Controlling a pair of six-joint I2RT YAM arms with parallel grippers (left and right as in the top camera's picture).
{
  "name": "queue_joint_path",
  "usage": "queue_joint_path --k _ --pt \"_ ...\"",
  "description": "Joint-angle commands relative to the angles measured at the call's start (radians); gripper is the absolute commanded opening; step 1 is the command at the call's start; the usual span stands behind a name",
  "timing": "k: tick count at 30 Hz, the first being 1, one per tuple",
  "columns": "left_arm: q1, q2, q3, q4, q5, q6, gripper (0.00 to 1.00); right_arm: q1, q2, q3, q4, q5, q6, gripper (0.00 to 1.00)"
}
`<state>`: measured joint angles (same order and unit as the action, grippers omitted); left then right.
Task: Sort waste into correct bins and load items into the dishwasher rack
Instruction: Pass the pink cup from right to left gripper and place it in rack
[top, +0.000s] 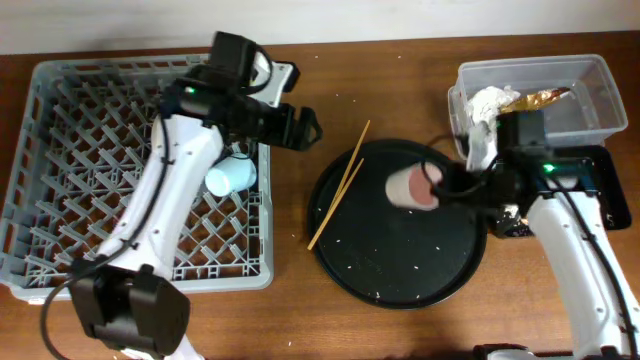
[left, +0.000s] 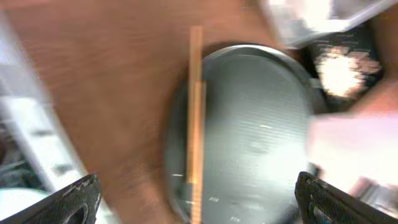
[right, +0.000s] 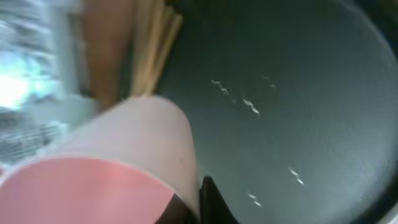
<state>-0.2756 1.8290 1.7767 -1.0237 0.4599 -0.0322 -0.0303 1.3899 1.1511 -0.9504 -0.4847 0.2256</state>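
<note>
— What is sitting where on the table (top: 400, 80)?
— The rack (top: 60, 150) is taking up the left side, with a cup (top: 231, 177) lying in it near its right wall. The round tray (top: 400, 270) is sitting just right of the rack.
— And on that tray?
— The chopsticks (top: 340, 190) are lying across its left rim, their far ends reaching out over the table. The other cup (top: 413, 186) is being held on its side above the far part.
— Farther right?
— The tub (top: 612, 90) is standing at the far right, holding a napkin (top: 490, 105) and a wrapper (top: 540, 98). The shallow tray (top: 615, 190) is sitting on its near side.
</note>
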Motion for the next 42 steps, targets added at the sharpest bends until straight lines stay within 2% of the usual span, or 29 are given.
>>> queue_joint_path --k 1,2,4,6,9,18,21,22,23,24,28,29,31,36,40,42 --pt "0.117 0.005 0.018 0.002 0.494 0.122 0.99 -0.033 0.010 0.012 0.210 -0.432 -0.057 0.04" --pt "0.138 0.005 0.018 0.002 0.656 0.198 0.99 -0.022 0.019 0.012 0.300 -0.504 -0.053 0.04" --pt "0.148 0.005 0.018 0.002 0.811 0.268 0.99 0.000 0.046 0.012 0.451 -0.597 -0.018 0.04" --pt "0.146 0.005 0.018 0.005 0.893 0.274 0.99 0.052 0.073 0.012 0.628 -0.644 0.066 0.04" --pt "0.138 0.005 0.017 0.005 0.896 0.274 0.99 0.109 0.074 0.012 0.830 -0.660 0.163 0.04" --pt "0.023 0.005 0.017 0.021 0.923 0.274 0.99 0.234 0.076 0.013 0.960 -0.577 0.203 0.04" --pt "0.021 0.005 0.017 0.021 1.000 0.274 0.98 0.235 0.077 0.012 0.970 -0.531 0.203 0.04" --pt "0.021 0.005 0.017 0.021 1.000 0.274 0.91 0.235 0.077 0.012 0.968 -0.512 0.203 0.09" --pt "0.021 0.005 0.017 0.021 0.999 0.274 0.80 0.235 0.077 0.012 0.966 -0.505 0.203 0.25" --pt "0.021 0.005 0.017 0.021 1.000 0.274 0.72 0.235 0.077 0.013 0.966 -0.505 0.203 0.25" --pt "0.021 0.005 0.017 0.021 0.999 0.274 0.64 0.235 0.077 0.012 0.966 -0.498 0.203 0.27" --pt "0.021 0.005 0.017 0.021 0.999 0.274 0.64 0.235 0.077 0.013 0.967 -0.497 0.203 0.36" --pt "0.023 0.005 0.017 0.021 0.998 0.274 0.63 0.232 0.077 0.012 0.966 -0.497 0.202 0.67" --pt "0.035 0.005 0.017 0.040 0.967 0.274 0.63 0.191 0.077 0.013 0.965 -0.480 0.202 0.82" --pt "0.079 0.005 0.017 0.040 0.803 0.274 0.63 0.025 0.077 0.013 0.918 -0.541 0.203 0.88" --pt "0.082 0.005 0.018 0.043 0.657 0.273 0.63 -0.018 0.077 0.013 0.889 -0.550 0.200 0.88"
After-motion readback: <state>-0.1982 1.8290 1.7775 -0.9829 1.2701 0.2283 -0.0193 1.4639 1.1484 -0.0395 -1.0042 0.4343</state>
